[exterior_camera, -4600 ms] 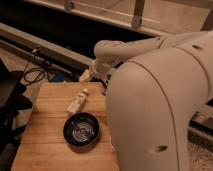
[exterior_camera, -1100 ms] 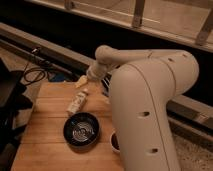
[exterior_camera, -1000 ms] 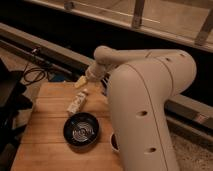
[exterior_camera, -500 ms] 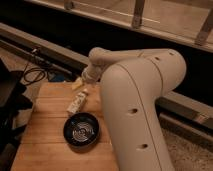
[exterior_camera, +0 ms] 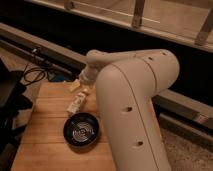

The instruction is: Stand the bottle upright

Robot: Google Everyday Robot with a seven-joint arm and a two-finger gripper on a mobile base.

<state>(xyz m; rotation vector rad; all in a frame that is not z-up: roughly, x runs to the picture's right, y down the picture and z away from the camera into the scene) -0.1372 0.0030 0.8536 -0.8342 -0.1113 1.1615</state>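
Note:
The bottle (exterior_camera: 76,103), slim and cream-white with a pale label, lies on its side on the wooden table (exterior_camera: 47,127), just behind the black bowl (exterior_camera: 81,131). My gripper (exterior_camera: 83,86) is at the end of the big white arm, right above the bottle's far end, at the table's back edge. The arm's bulk hides the right part of the table.
A pale yellowish finger of the gripper is above the table, near its back edge. Black cables (exterior_camera: 31,76) lie on the floor to the left. A dark object (exterior_camera: 9,102) stands at the left edge. A metal rail (exterior_camera: 40,45) runs behind the table.
The arm has swung left and lowered over the table, bringing the gripper closer to the bottle's far end. The bottle and bowl have not moved.

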